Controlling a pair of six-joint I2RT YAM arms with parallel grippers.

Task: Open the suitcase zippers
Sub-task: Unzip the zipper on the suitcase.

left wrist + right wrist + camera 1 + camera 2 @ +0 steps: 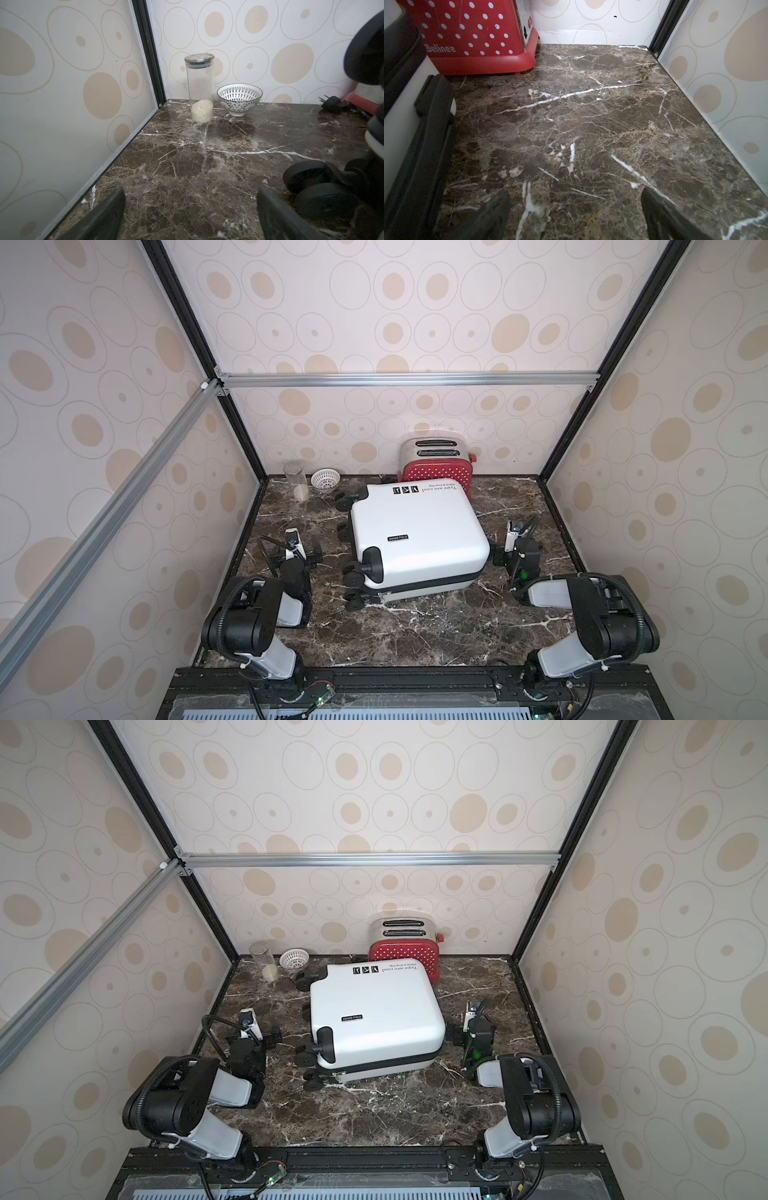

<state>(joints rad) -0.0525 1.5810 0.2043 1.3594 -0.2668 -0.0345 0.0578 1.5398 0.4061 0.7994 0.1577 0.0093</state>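
Note:
The white suitcase lies flat in the middle of the marble top, wheels to the left. Its black zipper band runs along the near side seam; no pulls are clear to me. My left gripper rests low, left of the wheels, open and empty. Right of the case, my right gripper is also open and empty. The case's shell and dark band fill one edge of the right wrist view.
A red polka-dot toaster stands right behind the suitcase. A glass jar holding some grain and a patterned bowl sit at the back left. A black plug lies nearby. Walls enclose three sides.

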